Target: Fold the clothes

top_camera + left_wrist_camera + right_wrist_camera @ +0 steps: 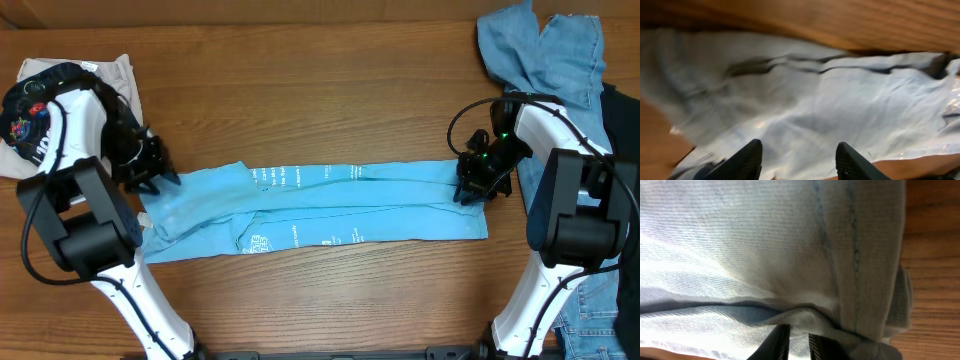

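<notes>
The sky-blue T-shirt [320, 205] lies as a long strip mid-table. The left gripper [152, 177] hangs half-open over one end, empty; the right gripper [468, 190] pinches the other end. Jeans [545, 50] lie heaped beyond it, and a cream cloth [112, 75] sits far left.

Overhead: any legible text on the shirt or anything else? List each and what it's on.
Nothing reads clearly.
T-shirt, upper white print: several small rows, too small to read.
T-shirt, lower white print: too small to read.
Black garment, far left: coloured graphic, blurred, no legible words.
Wrist views: no text visible.
</notes>
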